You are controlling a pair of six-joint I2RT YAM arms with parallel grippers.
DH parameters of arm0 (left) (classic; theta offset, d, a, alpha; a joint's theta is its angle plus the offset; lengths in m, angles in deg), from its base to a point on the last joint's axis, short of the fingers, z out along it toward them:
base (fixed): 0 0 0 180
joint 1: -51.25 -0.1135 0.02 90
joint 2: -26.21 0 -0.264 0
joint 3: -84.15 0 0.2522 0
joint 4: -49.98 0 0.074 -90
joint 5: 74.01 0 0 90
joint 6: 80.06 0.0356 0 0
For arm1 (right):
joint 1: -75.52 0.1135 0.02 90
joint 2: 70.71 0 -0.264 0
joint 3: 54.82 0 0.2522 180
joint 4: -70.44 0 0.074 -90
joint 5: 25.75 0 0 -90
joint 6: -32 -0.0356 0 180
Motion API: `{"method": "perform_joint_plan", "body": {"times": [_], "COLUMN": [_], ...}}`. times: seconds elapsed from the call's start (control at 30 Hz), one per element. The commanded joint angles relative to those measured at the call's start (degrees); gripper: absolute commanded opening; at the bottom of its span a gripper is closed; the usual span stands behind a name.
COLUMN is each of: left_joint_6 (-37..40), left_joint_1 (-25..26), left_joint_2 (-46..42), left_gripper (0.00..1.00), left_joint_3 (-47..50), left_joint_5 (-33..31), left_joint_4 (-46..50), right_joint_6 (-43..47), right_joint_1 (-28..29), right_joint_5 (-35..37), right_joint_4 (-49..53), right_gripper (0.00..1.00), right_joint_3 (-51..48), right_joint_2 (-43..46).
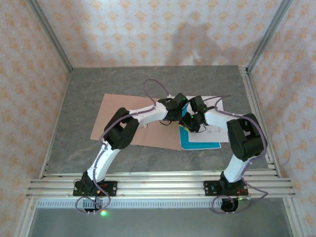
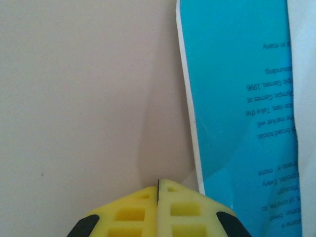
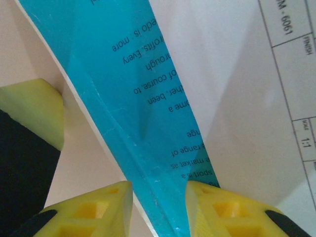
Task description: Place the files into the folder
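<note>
Though adjacent, two files (image 1: pixel 200 142), one folder (image 1: pixel 158 138).

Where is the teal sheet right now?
Top view, right of centre: the teal sheet lies at the folder's right edge, partly under the white sheet, fingers of the right gripper astride it.

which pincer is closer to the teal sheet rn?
Right. The right pincer is open, astride the edge of the teal sheet; the left pincer is shut over the folder, beside that sheet.

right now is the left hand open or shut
Shut: the left hand shows its yellow fingers pressed together, no gap.
</note>
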Motion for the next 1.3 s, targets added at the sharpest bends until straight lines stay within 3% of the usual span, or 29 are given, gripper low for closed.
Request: {"method": "perform_joint_plan", "body": {"times": [0.0, 0.2, 0.3, 0.4, 0.57, 0.83, 1.27], "left_joint_6": [-2.45, -4.95, -5.24, -4.10, 4.52, 16.76, 20.81], "left_joint_1": [0.85, 0.13, -3.43, -8.80, -15.26, -19.67, -23.87], "left_joint_2": [-3.41, -16.21, -19.68, -23.70, -25.18, -21.40, -17.01], "left_gripper": [0.03, 0.19, 0.43, 0.49, 0.51, 0.52, 0.36], "left_joint_3": [3.83, 9.14, 13.53, 21.87, 26.10, 26.11, 28.34], "left_joint_5": [0.80, -4.68, -4.67, -1.18, 3.11, 7.03, 12.86], "left_joint_4": [-1.33, -0.37, 1.40, -2.45, -2.48, -1.58, -4.70], "right_joint_6": [-1.04, -2.10, -2.39, -2.53, -2.62, -2.39, -2.53], "right_joint_1": [2.13, 2.44, 2.51, 2.87, 3.36, 3.46, 3.49], "right_joint_5": [-0.21, 0.26, 0.07, 0.23, 0.72, 1.02, 0.87], "right_joint_4": [0.40, -0.46, -0.34, 0.33, 2.04, 3.50, 3.39], "right_gripper": [0.34, 0.34, 0.34, 0.34, 0.34, 0.34, 0.33], "right_joint_3": [-0.07, -0.25, 0.31, 1.42, 3.63, 5.29, 5.75], "right_joint_2": [-1.96, -2.45, -2.70, -3.15, -3.67, -4.59, -5.85]}}
